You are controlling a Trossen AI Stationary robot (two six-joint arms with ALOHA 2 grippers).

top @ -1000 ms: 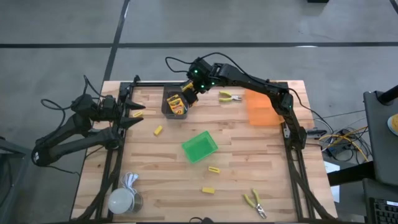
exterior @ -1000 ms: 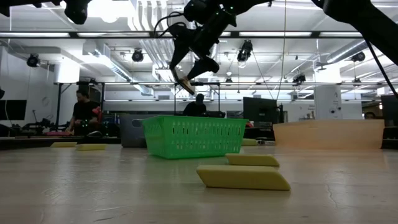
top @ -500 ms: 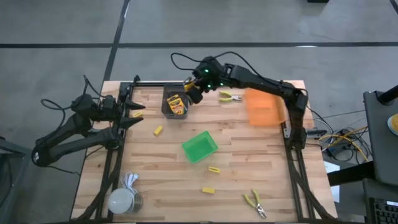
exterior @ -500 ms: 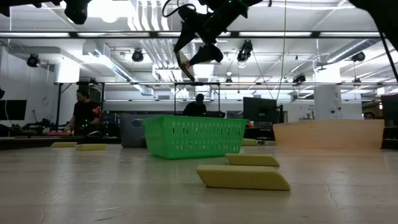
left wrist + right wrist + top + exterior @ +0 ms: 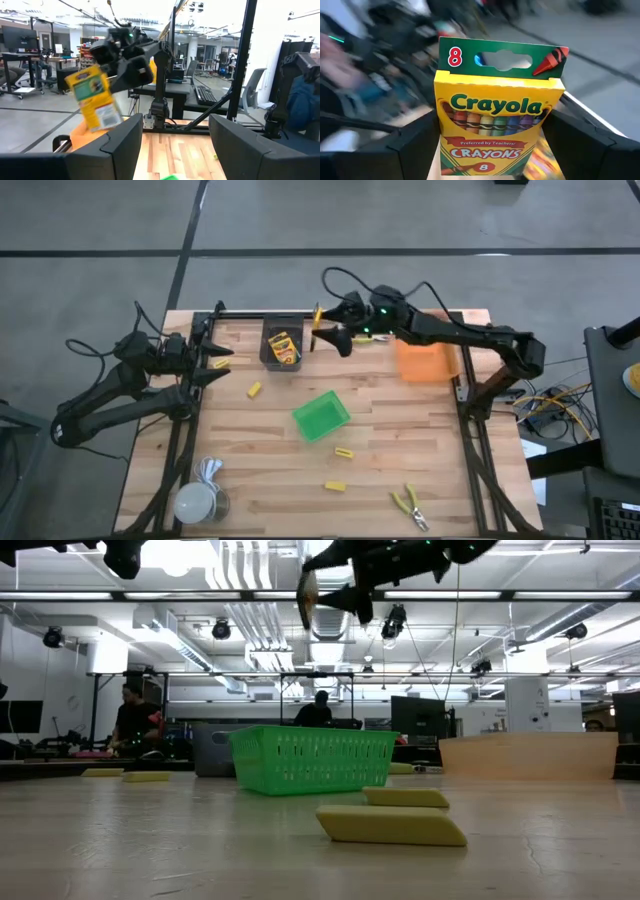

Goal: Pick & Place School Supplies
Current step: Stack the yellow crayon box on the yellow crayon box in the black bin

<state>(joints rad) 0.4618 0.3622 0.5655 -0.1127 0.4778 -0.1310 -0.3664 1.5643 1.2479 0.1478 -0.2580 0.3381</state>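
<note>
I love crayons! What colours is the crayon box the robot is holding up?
The cardboard crayon box is yellow with a green top strip, seen best in the right wrist view.

Open workshop, ceiling strip lights [image 5: 150, 595]

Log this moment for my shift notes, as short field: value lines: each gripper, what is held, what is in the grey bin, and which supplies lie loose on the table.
right gripper: raised above the table's far side, between the grey bin and the orange bin, shut on a crayon box
left gripper: waiting at the table's left edge, open, empty
grey bin: at least one crayon box inside
green bin: mid-table, contents unclear
loose on table: four small yellow blocks; pliers at the near edge
</note>
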